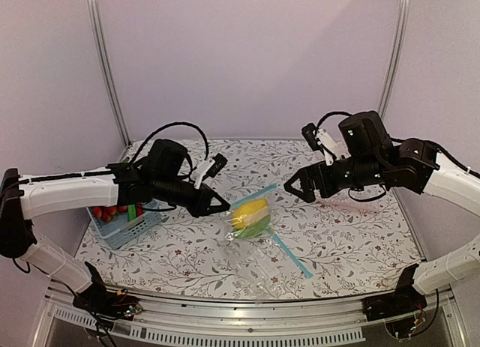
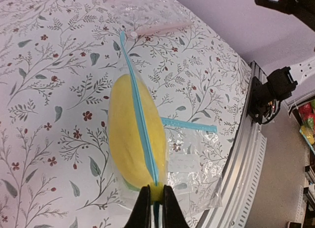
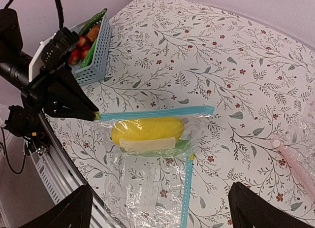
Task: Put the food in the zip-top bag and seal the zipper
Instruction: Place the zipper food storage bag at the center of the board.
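I count two food [image 3: 147, 130] pieces inside one zip-top bag [image 3: 199, 133]; left hand [image 2: 156, 204] clamps its zipper [image 3: 155, 113], right hand [image 1: 294, 189] gapes, well apart.

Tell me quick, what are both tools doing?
Left tool: closed, pinching the zipper at its end.
Right tool: open, holding nothing.

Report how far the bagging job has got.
Done: yellow piece and green piece sit inside the zip-top bag. In hand: left hand pinches the zipper end; right hand is open, clear of it. Left: confirming the seal, which I cannot judge.
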